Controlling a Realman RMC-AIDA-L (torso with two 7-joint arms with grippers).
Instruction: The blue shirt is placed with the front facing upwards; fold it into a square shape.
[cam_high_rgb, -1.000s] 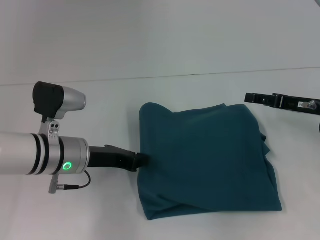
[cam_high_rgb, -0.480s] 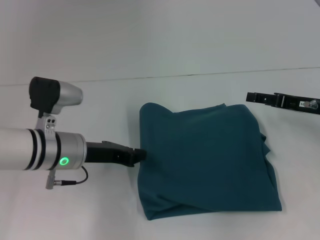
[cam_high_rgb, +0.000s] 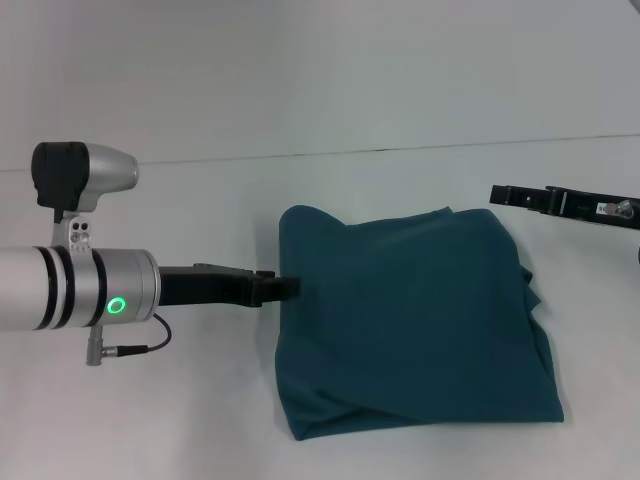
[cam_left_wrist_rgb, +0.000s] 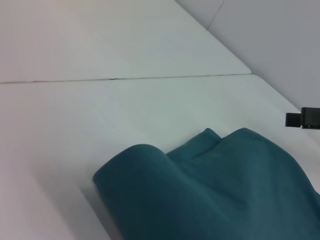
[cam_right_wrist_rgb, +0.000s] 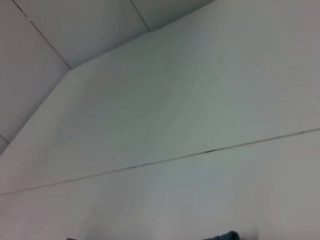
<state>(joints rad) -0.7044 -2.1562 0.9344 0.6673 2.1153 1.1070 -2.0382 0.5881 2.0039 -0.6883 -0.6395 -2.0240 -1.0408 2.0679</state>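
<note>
We see the blue shirt (cam_high_rgb: 415, 320) folded into a rough square bundle on the white table (cam_high_rgb: 200, 420), sitting centre-right in the head view. No print, collar or sleeves show; only plain teal cloth is face up. Its far edge runs fairly straight, the near-left corner is pointed, and loose layers stick out along the right side and near edge. The far-left corner bulges up in a soft fold, which the left wrist view shows as a raised hump (cam_left_wrist_rgb: 145, 170) with a smaller peak behind it.

The left gripper (cam_high_rgb: 285, 288) reaches in level from the left, its black tip right at the shirt's left edge, about midway along that side. We cannot tell whether the tip touches the cloth or sits just beside it. We also cannot tell if that claw is released or clenched; the fingers read as one dark block. A green ring light (cam_high_rgb: 118, 306) glows on the silver wrist.

The right gripper (cam_high_rgb: 510, 195) hangs at the far right, well apart from the shirt, past its far-right corner. Its claw state is likewise unclear to us. The right wrist view shows mostly bare table, with a sliver of shirt (cam_right_wrist_rgb: 225, 236) at the frame edge.

A thin seam (cam_high_rgb: 400, 150) crosses the table behind the shirt.
</note>
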